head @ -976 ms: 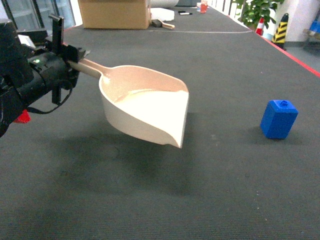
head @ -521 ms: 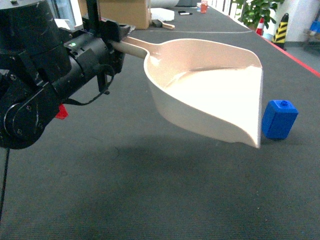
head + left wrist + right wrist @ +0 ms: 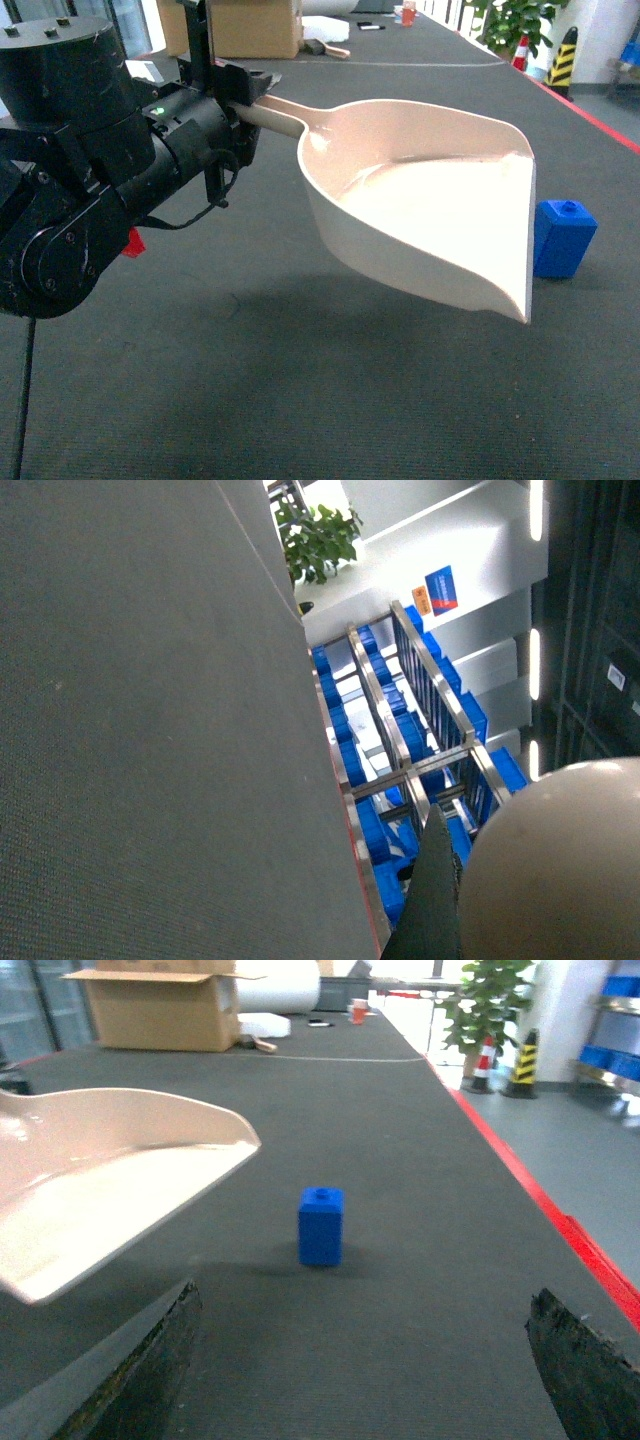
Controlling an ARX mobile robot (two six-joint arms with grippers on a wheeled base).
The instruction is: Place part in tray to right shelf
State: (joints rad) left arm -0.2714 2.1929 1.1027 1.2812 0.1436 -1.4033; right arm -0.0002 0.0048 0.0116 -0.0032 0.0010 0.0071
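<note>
left hand [image 3: 240, 100]: clamps tray [image 3: 430, 215] handle | right hand [image 3: 360, 1360]: spread wide | right wrist only: part [image 3: 321, 1225] standing unobstructed

Left claw [image 3: 235, 95] clamped on the tray [image 3: 430, 215] handle, arm extended; right claw [image 3: 360, 1360] fingers spread wide.

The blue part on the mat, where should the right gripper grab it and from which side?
Grip the part across its two flat upright sides, below the bevelled top, coming down from above or from the robot's side. It stands upright and alone on the mat; the knob on top looks too small to hold. The right gripper has its jaws spread wide, facing it. Keep off the side nearest the tray.
</note>
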